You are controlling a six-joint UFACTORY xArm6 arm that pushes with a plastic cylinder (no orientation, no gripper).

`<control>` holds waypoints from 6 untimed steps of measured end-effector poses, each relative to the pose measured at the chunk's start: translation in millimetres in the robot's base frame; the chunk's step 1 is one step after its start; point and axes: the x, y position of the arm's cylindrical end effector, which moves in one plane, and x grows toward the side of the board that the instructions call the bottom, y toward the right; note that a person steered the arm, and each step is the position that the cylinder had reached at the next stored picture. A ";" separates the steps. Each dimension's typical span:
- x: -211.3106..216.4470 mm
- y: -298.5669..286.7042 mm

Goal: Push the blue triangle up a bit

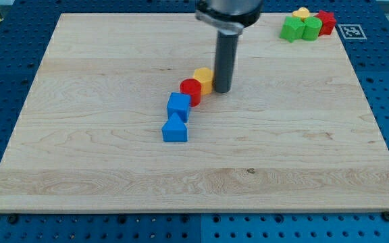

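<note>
My tip (222, 90) rests just right of the yellow block (204, 77), mid-frame; the arm carries no claw. The blue triangle (175, 128) lies lower left on the tabletop (100, 81), touching the blue cube (179, 106).

A straight dark rod is seen, round in section and even in width along its length, with a faint sheen down one side. Above it a wider round collar is fitted, black with a lighter grey rim beneath, cut off by the view's top. My tip (222, 90) is the rod's flat, blunt lower end. No cables, screws or markings can be made out.
</note>
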 end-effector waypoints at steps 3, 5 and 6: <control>157.2 1.0; 138.0 -73.8; 114.7 -74.1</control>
